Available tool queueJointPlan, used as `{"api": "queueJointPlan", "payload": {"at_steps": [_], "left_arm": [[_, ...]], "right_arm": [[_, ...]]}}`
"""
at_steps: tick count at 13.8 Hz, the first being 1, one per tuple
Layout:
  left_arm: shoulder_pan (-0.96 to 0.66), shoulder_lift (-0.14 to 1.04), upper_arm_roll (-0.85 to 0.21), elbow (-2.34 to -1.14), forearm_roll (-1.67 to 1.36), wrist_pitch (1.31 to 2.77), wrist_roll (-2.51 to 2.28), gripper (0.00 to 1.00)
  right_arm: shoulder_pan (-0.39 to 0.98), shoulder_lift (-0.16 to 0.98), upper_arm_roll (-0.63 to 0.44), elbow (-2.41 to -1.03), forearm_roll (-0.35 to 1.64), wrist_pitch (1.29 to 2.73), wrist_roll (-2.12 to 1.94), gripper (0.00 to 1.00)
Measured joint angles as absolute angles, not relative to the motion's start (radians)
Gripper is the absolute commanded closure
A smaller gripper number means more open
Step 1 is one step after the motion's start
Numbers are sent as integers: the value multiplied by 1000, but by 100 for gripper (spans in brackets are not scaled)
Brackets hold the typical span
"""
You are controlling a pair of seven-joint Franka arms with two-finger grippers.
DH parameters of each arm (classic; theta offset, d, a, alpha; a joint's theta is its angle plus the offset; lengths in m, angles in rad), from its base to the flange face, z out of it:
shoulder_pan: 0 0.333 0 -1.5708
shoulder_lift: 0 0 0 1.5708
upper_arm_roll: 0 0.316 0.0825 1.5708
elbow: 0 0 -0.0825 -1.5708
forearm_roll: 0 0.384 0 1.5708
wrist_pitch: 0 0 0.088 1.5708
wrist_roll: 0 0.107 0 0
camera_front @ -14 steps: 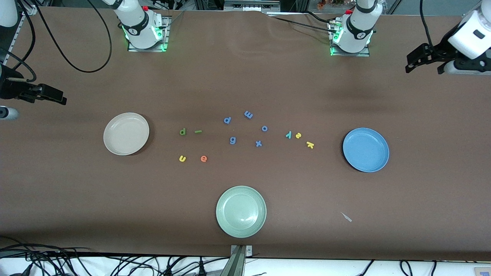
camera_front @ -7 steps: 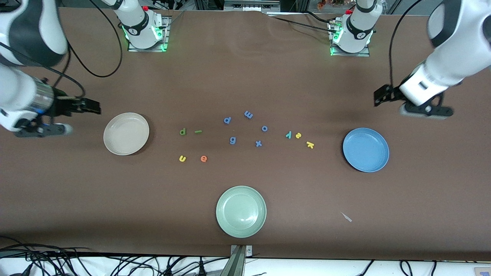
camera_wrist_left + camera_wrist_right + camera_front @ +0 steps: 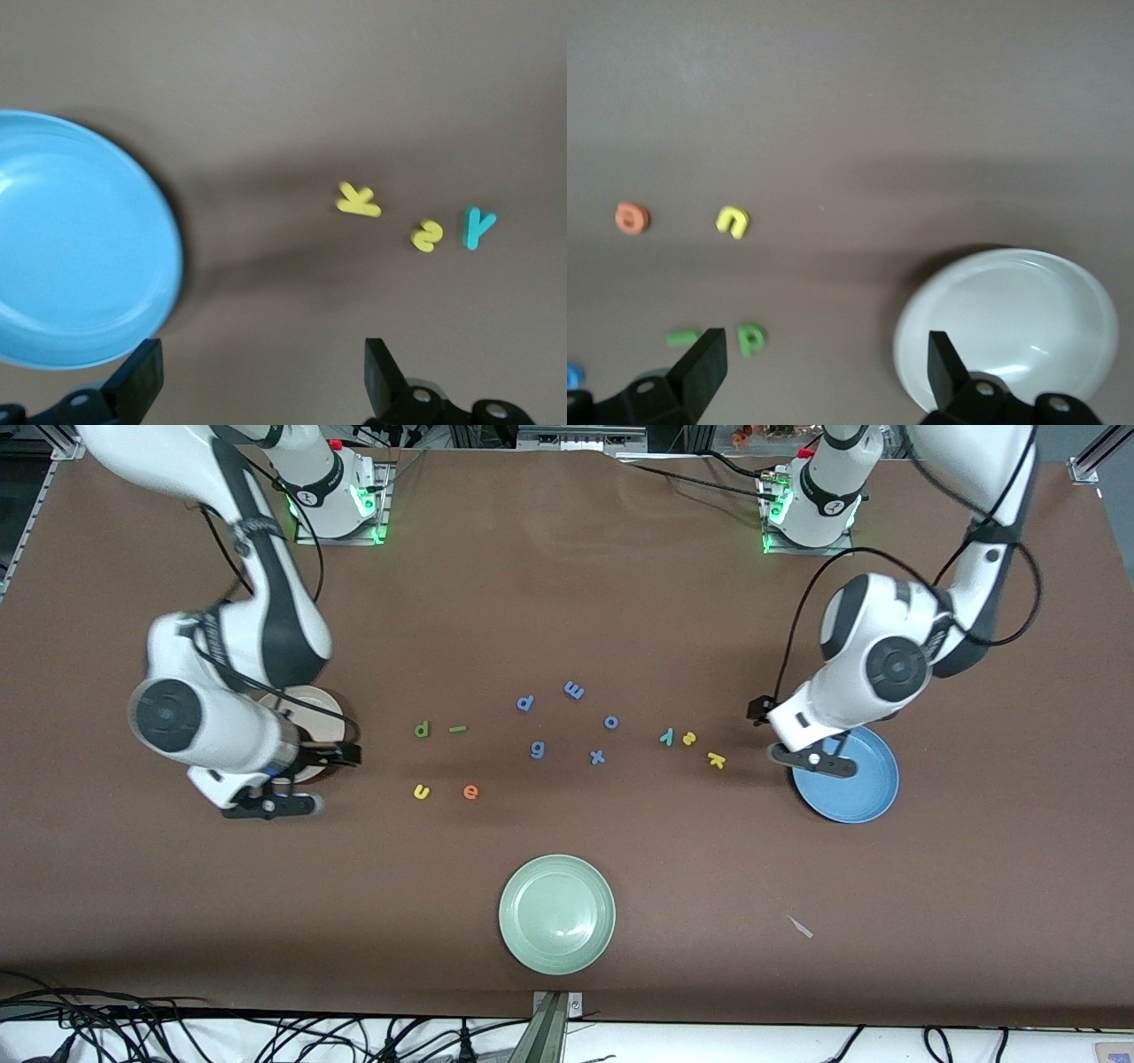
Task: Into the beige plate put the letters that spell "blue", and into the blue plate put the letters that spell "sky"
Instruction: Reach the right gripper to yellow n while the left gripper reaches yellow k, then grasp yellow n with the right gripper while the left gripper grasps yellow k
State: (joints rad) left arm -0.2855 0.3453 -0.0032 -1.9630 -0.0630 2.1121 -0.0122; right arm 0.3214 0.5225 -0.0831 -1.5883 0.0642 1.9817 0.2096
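Nothing is sorted yet. The right gripper (image 3: pixel 306 779), jaws wide and empty, hangs over the beige plate (image 3: pixel 328 707) (bare). Beside it on the bench (image 3: pixel 567 584) lie four "blue" letters (image 3: pixel 443 762), then five blue-coloured letters (image 3: pixel 567 722), three "sky" letters (image 3: pixel 691 744), and the empty blue plate (image 3: pixel 864 793) under the left gripper (image 3: pixel 788 735), jaws wide.

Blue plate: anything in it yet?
Empty. The blue plate shows a bare bowl in the left wrist view; k, s, y lie on the table.
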Motion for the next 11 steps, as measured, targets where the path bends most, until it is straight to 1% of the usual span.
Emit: {"api": "queueJointPlan", "payload": {"at_steps": [2, 5, 7, 9, 11], "left_arm": [[-313, 409, -3, -1932, -63, 2144, -13, 0], [-340, 496, -3, -1887, -87, 2236, -16, 0], [-349, 543, -3, -1877, -153, 2282, -15, 0], [-359, 578, -3, -1874, -173, 2322, -15, 1], [-370, 601, -3, -1871, -174, 2376, -15, 5]], "right_arm": [[377, 590, -81, -1588, 64, 2053, 332, 0], [433, 662, -80, -1585, 83, 2177, 494, 0], [436, 683, -80, -1583, 155, 2202, 525, 0], [432, 697, -82, -1583, 186, 2202, 525, 0], [430, 710, -83, -1583, 188, 2203, 525, 0]]}}
